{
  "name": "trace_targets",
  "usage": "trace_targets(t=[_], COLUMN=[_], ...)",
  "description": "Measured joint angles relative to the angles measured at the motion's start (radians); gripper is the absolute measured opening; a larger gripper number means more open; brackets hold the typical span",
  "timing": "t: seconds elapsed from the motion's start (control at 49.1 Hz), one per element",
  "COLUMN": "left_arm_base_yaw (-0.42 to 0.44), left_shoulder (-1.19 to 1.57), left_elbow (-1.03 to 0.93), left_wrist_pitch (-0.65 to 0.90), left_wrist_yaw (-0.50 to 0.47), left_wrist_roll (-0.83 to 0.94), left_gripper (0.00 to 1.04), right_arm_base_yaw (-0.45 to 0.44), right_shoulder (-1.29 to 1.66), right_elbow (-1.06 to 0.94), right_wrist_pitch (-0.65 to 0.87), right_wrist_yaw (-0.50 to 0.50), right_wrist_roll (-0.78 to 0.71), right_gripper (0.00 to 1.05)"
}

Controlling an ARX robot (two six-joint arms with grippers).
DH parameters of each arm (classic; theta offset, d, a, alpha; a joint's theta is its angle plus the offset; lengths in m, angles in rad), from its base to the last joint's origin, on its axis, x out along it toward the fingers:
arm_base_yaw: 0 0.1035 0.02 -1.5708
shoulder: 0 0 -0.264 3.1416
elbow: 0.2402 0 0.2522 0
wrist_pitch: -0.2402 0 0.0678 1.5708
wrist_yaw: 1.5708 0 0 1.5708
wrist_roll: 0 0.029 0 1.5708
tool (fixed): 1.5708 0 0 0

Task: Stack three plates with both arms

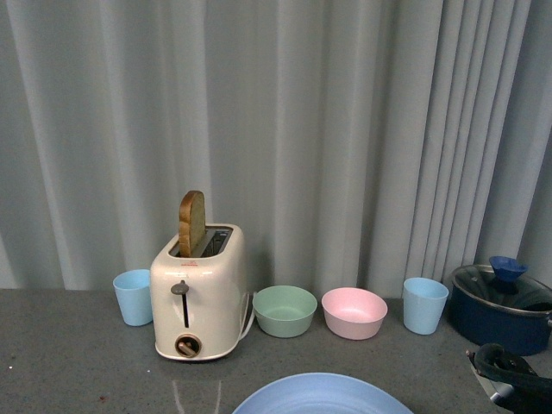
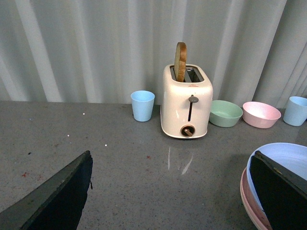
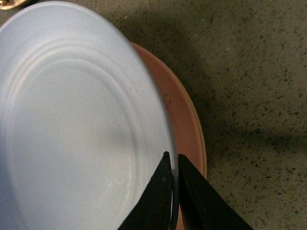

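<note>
right claw pinches the blue plate's rim, the plate sitting off-centre over the pink plate, in front of the toaster. left claw hangs wide open. likely best: centre the blue plate before releasing. cream plate unseen.

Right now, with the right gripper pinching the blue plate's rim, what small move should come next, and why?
Probably lower it slightly and release. The right gripper grips the blue plate by its rim, already over the pink plate but offset, its edge apparently raised.
</note>
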Motion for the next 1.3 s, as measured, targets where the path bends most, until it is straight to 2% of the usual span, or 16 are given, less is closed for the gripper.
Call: trace_targets(t=[0.061, 0.102, 0.204, 0.57, 0.672, 0.754, 0.896, 1.059, 1.1, 1.161, 1.202, 1.303], left_arm_base_yaw=[0.000, 0.000, 0.000, 0.000, 0.000, 0.000, 0.000, 0.000, 0.000, 0.000, 0.000, 0.000], left_shoulder=[0.000, 0.000, 0.000, 0.000, 0.000, 0.000, 0.000, 0.000, 0.000, 0.000, 0.000, 0.000], left_elbow=[0.000, 0.000, 0.000, 0.000, 0.000, 0.000, 0.000, 0.000, 0.000, 0.000, 0.000, 0.000], left_wrist_pitch=[0.000, 0.000, 0.000, 0.000, 0.000, 0.000, 0.000, 0.000, 0.000, 0.000, 0.000, 0.000], left_wrist_yaw=[0.000, 0.000, 0.000, 0.000, 0.000, 0.000, 0.000, 0.000, 0.000, 0.000, 0.000, -0.001], left_wrist_roll=[0.000, 0.000, 0.000, 0.000, 0.000, 0.000, 0.000, 0.000, 0.000, 0.000, 0.000, 0.000], left_gripper=[0.98, 0.98, 0.98, 0.98, 0.98, 0.98, 0.98, 0.98, 0.98, 0.98, 0.98, 0.98], right_arm_base_yaw=[-0.002, -0.008, -0.026, -0.074, -0.074, -0.058, 0.003, 0.091, 0.117, 0.156, 0.166, 0.151], right_shoulder=[0.000, 0.000, -0.011, -0.294, -0.416, -0.541, -0.761, -0.953, -0.988, -1.069, -1.131, -1.251], right_elbow=[-0.002, -0.006, -0.015, -0.038, -0.038, -0.038, -0.037, -0.038, -0.050, -0.094, -0.129, -0.218], right_wrist_pitch=[-0.003, -0.009, -0.030, -0.117, -0.157, -0.200, -0.258, -0.284, -0.252, -0.193, -0.206, -0.227], right_wrist_yaw=[-0.012, -0.018, -0.021, -0.032, 0.006, 0.103, 0.251, 0.369, 0.432, 0.562, 0.602, 0.596], right_wrist_roll=[0.008, 0.017, 0.028, 0.040, 0.038, 0.000, -0.099, -0.196, -0.224, -0.279, -0.301, -0.327], right_gripper=[0.15, 0.26, 0.43, 0.99, 0.97, 0.97, 0.97, 0.97, 0.94, 0.83, 0.76, 0.60])
